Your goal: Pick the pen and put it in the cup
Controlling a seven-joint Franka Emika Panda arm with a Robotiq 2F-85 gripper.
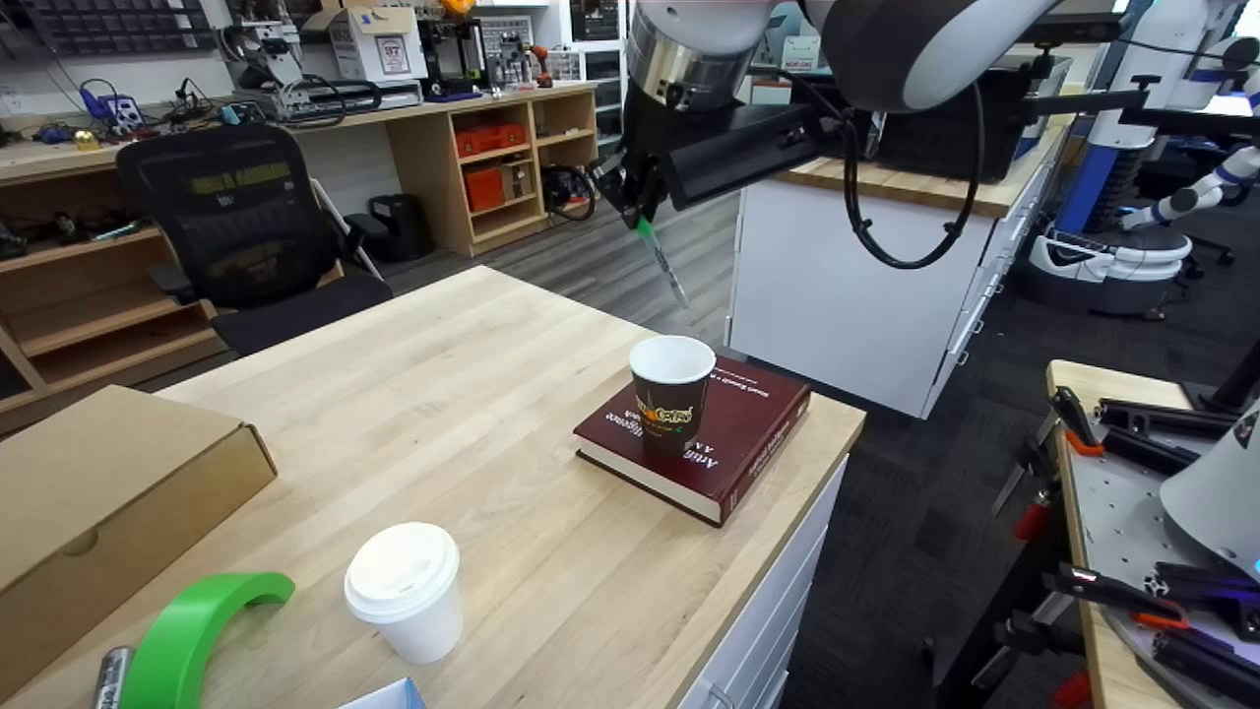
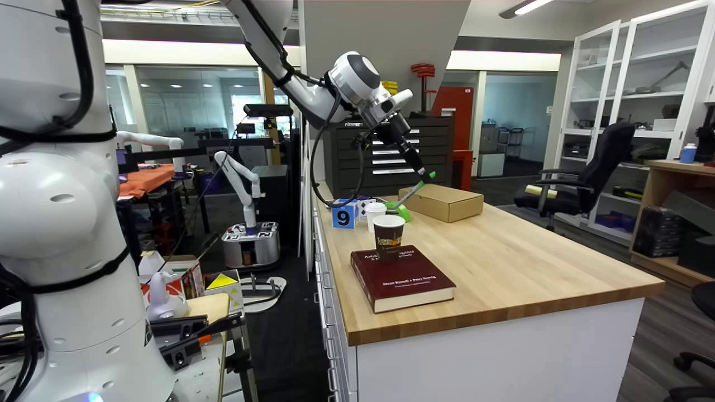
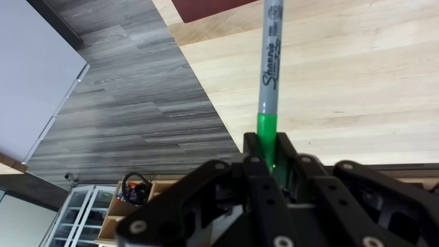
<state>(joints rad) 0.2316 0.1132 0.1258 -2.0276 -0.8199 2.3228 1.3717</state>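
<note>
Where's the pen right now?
In the wrist view, the pen is just right of centre, its green end held in the gripper. In both exterior views it slants in the air, not yet in the brown cup.

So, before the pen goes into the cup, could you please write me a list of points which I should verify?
1. Pincer closed on the pen: ok, it grips the green end.
2. Pen vertical: not ok, it slants in both exterior views.
3. Cup upright: ok, it stands on the dark red book.
4. Cup's mouth uncovered: ok, its pale inside shows in an exterior view.
5. Pen's lower tip directly over the mouth: cannot tell, the depth is unclear.
</note>
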